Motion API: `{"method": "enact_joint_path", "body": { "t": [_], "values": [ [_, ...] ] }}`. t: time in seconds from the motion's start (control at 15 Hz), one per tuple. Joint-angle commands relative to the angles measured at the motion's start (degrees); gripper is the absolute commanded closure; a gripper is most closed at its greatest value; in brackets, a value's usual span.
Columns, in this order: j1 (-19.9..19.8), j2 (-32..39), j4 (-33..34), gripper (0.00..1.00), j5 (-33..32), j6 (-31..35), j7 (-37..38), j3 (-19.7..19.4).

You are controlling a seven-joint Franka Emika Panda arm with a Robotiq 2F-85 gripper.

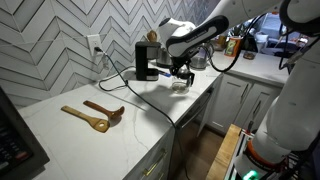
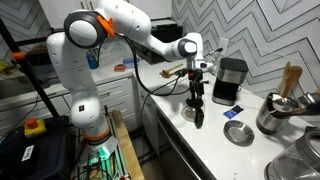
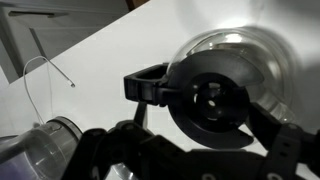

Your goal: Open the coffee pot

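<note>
The coffee pot [image 3: 232, 48] is a small clear-glass carafe with a black lid [image 3: 210, 100] and a black handle [image 3: 146, 85]. It stands on the white counter in front of the black coffee machine in both exterior views [image 1: 180, 86] [image 2: 197, 108]. My gripper [image 3: 210, 150] hangs straight above it, seen in both exterior views [image 1: 182, 74] [image 2: 198, 84]. In the wrist view its dark fingers stand wide apart on either side of the lid, low over it. I cannot tell whether a finger touches the lid. The lid looks slightly tilted over the glass rim.
The black coffee machine [image 1: 147, 60] [image 2: 231, 80] stands just behind the pot, its cable running to a wall socket [image 1: 95, 45]. Two wooden spoons [image 1: 95, 115] lie on the counter. A round dish [image 2: 238, 133] and a metal pot with utensils [image 2: 276, 115] stand nearby.
</note>
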Motion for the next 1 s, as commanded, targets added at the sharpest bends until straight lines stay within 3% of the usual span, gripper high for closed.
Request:
{"method": "enact_joint_path", "body": {
  "t": [0.0, 0.93],
  "values": [
    [0.0, 0.0, 0.6, 0.0, -2.6, -1.7, -0.1, -0.2],
    [-0.4, -2.1, 2.5, 0.0, -5.0, -4.4, -0.3, -0.5]
  ]
}}
